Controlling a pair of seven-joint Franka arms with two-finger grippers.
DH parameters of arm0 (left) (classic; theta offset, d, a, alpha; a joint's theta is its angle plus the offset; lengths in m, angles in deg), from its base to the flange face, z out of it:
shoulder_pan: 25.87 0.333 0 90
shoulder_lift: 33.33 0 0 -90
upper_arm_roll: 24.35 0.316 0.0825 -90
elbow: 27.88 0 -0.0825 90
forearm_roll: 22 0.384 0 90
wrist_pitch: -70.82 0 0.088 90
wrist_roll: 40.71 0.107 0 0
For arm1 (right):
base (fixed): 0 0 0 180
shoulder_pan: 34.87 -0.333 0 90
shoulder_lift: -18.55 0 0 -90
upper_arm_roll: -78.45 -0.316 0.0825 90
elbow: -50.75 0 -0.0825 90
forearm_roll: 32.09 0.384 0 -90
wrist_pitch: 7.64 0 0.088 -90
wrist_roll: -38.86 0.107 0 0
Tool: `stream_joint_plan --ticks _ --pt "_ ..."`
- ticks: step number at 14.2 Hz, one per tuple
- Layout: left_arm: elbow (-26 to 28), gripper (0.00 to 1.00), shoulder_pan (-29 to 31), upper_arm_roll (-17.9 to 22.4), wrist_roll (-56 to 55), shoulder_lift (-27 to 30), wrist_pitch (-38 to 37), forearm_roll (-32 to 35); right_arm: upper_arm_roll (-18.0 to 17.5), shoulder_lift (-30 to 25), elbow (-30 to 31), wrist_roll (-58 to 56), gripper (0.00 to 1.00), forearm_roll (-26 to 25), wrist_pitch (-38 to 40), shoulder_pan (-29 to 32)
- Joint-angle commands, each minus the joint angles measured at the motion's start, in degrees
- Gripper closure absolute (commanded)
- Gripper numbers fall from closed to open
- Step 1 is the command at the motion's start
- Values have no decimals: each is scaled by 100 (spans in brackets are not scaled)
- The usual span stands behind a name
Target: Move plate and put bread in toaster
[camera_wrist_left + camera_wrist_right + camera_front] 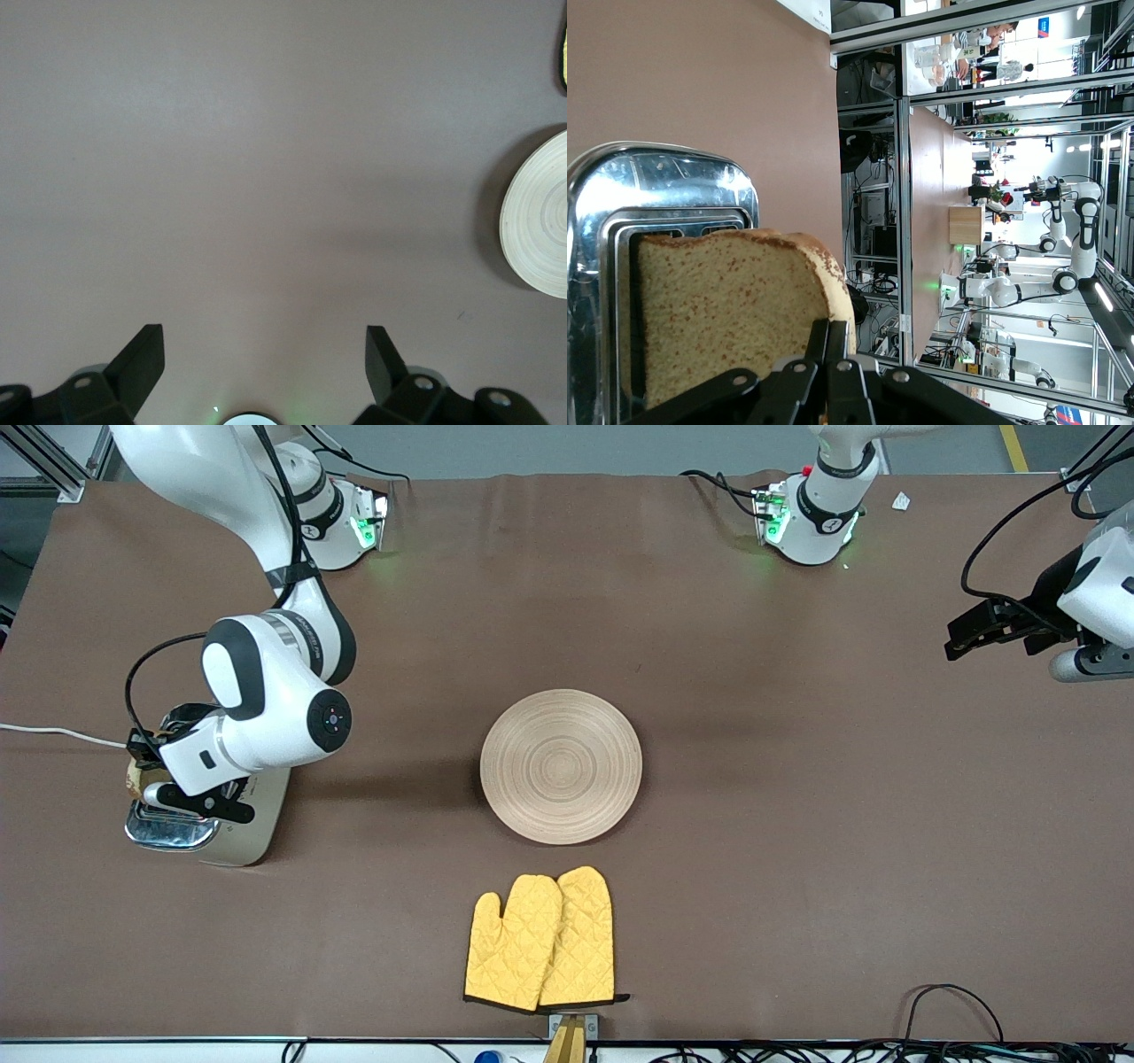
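Observation:
The toaster (252, 824) stands toward the right arm's end of the table, its chrome top (664, 190) showing in the right wrist view. The bread (726, 310) stands partly in a slot, its rounded top sticking out (135, 779). My right gripper (152, 766) is over the toaster, fingers (837, 341) pressed together with no gap, tips against the bread's crust. The plate (561, 766) lies empty mid-table and its rim shows in the left wrist view (540, 212). My left gripper (961, 638) waits, open and empty, above bare table at the left arm's end (264, 354).
A pair of yellow oven mitts (542, 941) lies nearer to the front camera than the plate. The toaster's white cord (53, 732) runs off the table's edge at the right arm's end. Cables lie along the table's front edge.

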Motion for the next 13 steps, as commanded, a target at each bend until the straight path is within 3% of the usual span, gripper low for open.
stream_joint_plan --ticks 1,7,8,11,13 --pt "53 0 4 -14 -42 94 57 4 -74 -27 118 126 100 -175 -60 88" --pt "97 0 21 -251 -50 173 118 242 -83 105 118 311 99 -167 -139 88" --pt "97 0 30 -260 -42 173 127 233 -83 105 110 311 91 -167 -148 96" --pt "97 0 47 -261 -59 164 127 172 -83 105 83 320 34 -158 -157 131" --pt "97 0 56 -252 -59 164 127 163 -100 105 48 320 16 -62 -183 201"
